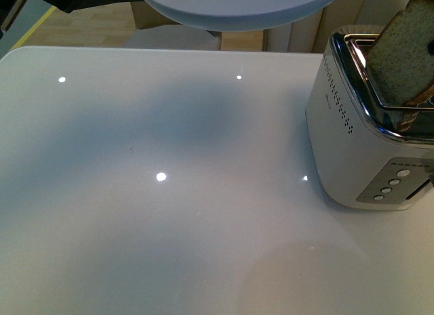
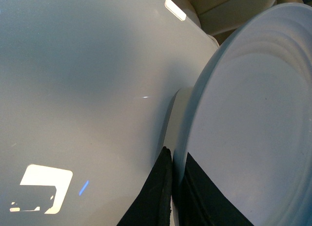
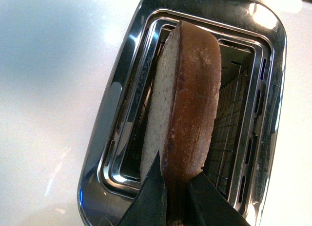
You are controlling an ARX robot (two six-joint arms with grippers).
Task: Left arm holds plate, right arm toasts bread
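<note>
Now: left gripper [image 2: 176, 157] jaws clamping rim of round pale blue-white plate [image 2: 253, 114]; right gripper [image 3: 178, 179] jaws pinching brown-crusted bread slice [image 3: 187, 89], chrome-topped white toaster [image 3: 119, 97] slot beyond jaws.

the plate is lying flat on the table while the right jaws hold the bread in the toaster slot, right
Not quite: the plate is not on the table; the left gripper holds it up in the air, jaws on its rim, as the front and left wrist views show. The right gripper holds the bread above the toaster slot, not in it.
</note>
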